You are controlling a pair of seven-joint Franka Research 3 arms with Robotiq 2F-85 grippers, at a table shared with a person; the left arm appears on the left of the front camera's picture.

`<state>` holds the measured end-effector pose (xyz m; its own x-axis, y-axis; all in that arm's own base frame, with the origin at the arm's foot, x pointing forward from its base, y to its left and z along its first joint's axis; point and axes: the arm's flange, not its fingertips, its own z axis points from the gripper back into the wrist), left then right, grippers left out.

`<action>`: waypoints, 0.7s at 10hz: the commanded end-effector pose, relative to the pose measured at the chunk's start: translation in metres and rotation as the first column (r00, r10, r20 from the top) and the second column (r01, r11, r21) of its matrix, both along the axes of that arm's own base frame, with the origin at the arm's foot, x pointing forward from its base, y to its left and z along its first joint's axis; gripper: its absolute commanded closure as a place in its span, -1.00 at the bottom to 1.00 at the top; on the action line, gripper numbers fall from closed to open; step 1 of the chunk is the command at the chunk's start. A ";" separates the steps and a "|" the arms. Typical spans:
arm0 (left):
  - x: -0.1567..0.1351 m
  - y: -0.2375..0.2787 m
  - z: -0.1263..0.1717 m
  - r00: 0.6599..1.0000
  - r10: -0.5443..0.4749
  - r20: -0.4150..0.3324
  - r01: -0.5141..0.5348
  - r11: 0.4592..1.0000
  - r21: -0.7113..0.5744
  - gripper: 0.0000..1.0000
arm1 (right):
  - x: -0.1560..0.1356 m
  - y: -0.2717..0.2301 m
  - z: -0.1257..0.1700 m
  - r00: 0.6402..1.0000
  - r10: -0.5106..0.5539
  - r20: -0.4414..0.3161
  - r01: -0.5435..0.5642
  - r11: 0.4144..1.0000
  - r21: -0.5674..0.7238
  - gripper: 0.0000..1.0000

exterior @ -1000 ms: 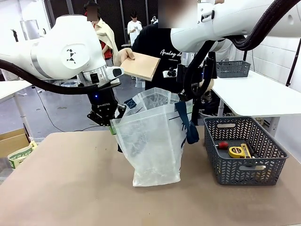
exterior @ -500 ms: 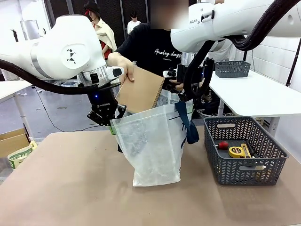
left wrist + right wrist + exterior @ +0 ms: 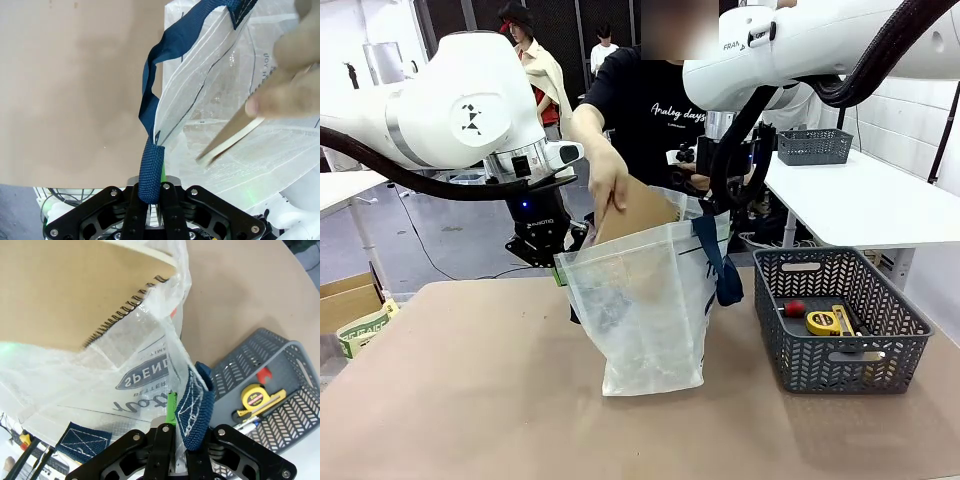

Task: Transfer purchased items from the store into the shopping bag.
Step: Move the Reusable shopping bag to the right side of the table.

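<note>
The translucent shopping bag [image 3: 640, 310] hangs open above the table, held up by both grippers. My left gripper [image 3: 563, 262] is shut on its navy strap handle [image 3: 150, 170] at the bag's left rim. My right gripper [image 3: 712, 222] is shut on the other navy handle [image 3: 196, 407] at the right rim. A person's hand [image 3: 609, 182] lowers a flat brown spiral-bound notebook [image 3: 638, 212] into the bag's mouth; the notebook [image 3: 70, 295] is partly inside. In the left wrist view the notebook's edge [image 3: 227, 140] slants down in front of the plastic under the person's fingers [image 3: 285, 97].
A dark grey lattice basket [image 3: 840, 320] stands at the right of the table with a yellow tape measure [image 3: 823, 322] and a red-tipped tool in it. A second grey basket [image 3: 815, 146] sits on a white table behind. Brown tabletop [image 3: 450, 400] lies bare at the left and front.
The person has brought the brown notebook down from between the two arms and tipped it edge-first into the open bag. Both grippers and the bag have stayed put.
</note>
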<state>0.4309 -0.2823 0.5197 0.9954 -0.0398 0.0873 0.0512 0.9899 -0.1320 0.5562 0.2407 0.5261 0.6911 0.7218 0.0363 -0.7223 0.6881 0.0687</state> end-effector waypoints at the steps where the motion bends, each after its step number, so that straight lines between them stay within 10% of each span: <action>1: 0.000 0.000 0.000 1.000 0.000 0.000 0.000 1.000 0.000 1.00 | 0.001 -0.003 -0.002 1.000 -0.018 -0.004 0.017 1.000 -0.007 1.00; 7: -0.001 0.005 0.008 0.987 -0.153 0.058 0.151 0.988 0.026 1.00 | 0.001 -0.003 -0.002 1.000 -0.018 -0.004 0.017 1.000 -0.007 1.00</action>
